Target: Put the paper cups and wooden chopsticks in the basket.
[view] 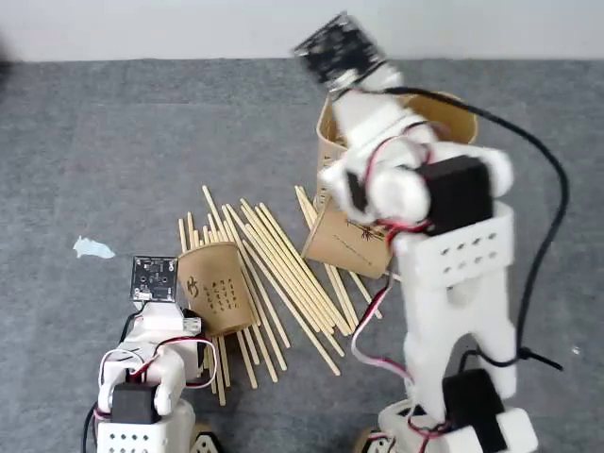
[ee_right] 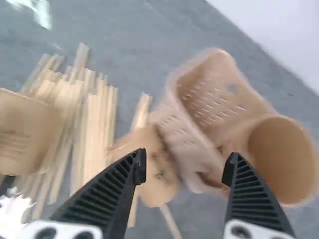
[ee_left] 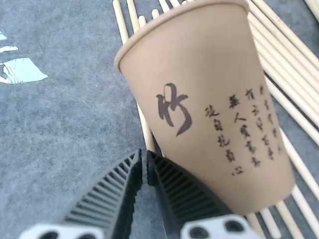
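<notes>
Several wooden chopsticks (view: 283, 274) lie fanned out on the grey mat. One paper cup (view: 217, 288) lies on them in front of the left arm (view: 156, 330). My left gripper (ee_left: 144, 167) is shut, its fingers pressed together right beside that cup (ee_left: 209, 99), holding nothing. My right gripper (ee_right: 184, 167) hangs open above the tan basket (ee_right: 199, 109). A second cup (ee_right: 154, 169) lies just below the basket, and a third cup (ee_right: 281, 159) rests in it, mouth showing. From above, the right arm (view: 415, 189) covers most of the basket (view: 327, 142).
A small pale blue scrap (view: 92, 248) lies on the mat at the left. Black cables (view: 557, 189) loop off the right arm. The mat's far edge meets a white wall (view: 189, 28). Bare mat stretches at the far left.
</notes>
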Tool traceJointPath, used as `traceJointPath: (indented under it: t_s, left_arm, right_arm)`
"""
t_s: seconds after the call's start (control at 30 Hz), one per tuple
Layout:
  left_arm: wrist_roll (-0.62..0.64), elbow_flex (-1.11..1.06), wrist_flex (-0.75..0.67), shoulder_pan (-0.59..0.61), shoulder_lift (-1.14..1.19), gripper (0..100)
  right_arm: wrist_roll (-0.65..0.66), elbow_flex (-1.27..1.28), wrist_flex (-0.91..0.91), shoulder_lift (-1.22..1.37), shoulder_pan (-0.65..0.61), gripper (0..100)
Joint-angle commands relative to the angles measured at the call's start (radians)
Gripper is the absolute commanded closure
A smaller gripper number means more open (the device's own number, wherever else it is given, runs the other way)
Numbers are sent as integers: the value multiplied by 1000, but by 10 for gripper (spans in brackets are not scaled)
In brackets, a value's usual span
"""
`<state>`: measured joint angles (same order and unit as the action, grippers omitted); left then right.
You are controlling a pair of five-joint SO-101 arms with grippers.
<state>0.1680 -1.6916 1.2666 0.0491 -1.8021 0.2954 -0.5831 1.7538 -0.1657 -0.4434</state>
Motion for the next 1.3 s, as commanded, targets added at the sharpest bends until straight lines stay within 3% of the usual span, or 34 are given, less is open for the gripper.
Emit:
traceJointPath:
  t_s: [0.0,0.27,0.57,0.8,0.97,1.27]
  left_arm:
    - [8,8,-5,-5,-17,986]
    - [8,8,-5,-5,-17,986]
    - [8,8,-5,-5,-17,986]
    - [8,8,-5,-5,-17,986]
    - [8,8,-5,-5,-17,986]
    - [8,8,-5,-5,-17,986]
  right_arm:
    - [-91,41,39,-22,-85,753]
    - [-103,264,-84,120,-150,965]
    - [-103,296,-262,303,-143,969]
    - [-97,295,-285,452,-38,969]
    - [-94,290,-248,466,45,969]
    - [-60,143,-15,430,119,969]
